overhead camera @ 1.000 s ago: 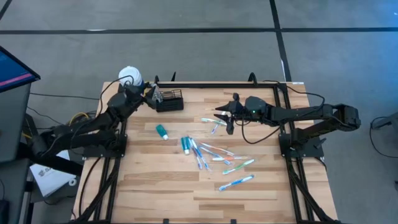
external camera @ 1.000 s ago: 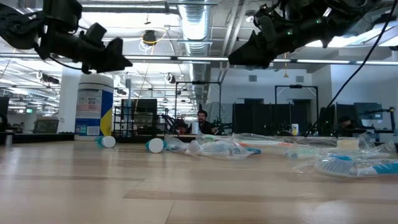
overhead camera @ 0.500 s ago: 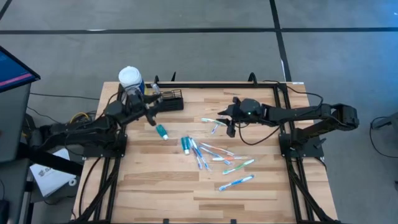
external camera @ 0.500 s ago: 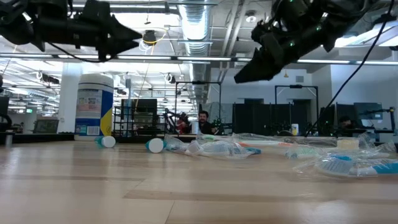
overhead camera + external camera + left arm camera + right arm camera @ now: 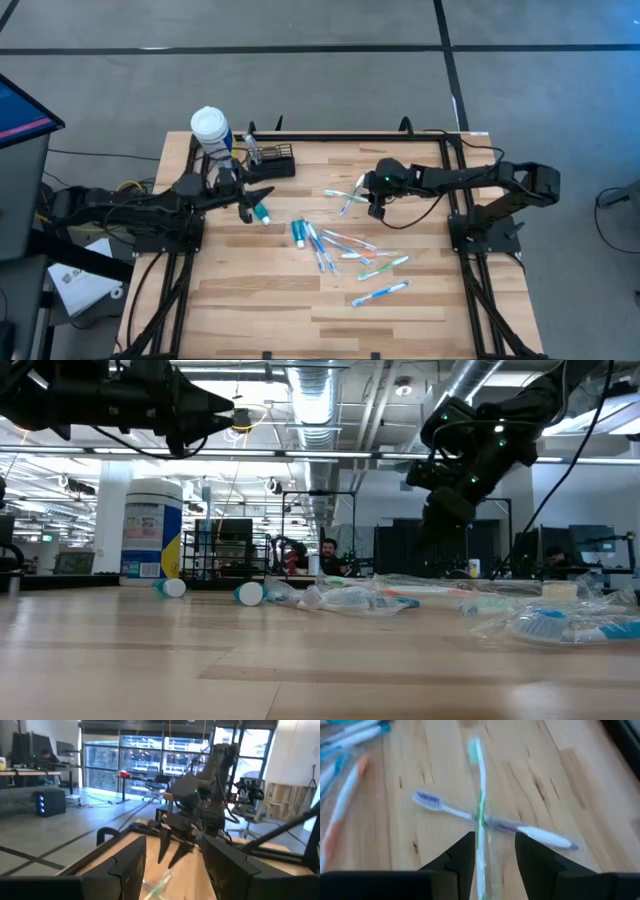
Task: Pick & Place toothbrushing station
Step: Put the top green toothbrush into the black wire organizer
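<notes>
The toothbrushing station (image 5: pixel 272 162), a small black wire-mesh caddy, stood on the desk (image 5: pixel 250 290) near its far left corner, just beside a blue-labelled bottle with a white cap (image 5: pixel 210 128). Something stood upright inside the caddy, too small to identify.

The left end effector (image 5: pixel 252 195) hung above the desk a little nearer than the caddy, apart from it, with its fingers spread open and nothing between them; a small teal tube (image 5: pixel 260 211) lay just beside it. In the left wrist view the two dark fingers (image 5: pixel 125 870) stood well apart.

The right end effector (image 5: pixel 372 197) pointed down over a green toothbrush (image 5: pixel 480 815) that lay crossed over a white toothbrush with blue bristles (image 5: pixel 490 822). Its fingers (image 5: pixel 457 862) were open on either side of the green handle, not gripping it.

More wrapped toothbrushes (image 5: pixel 355 255) lay scattered across the middle of the desk
</notes>
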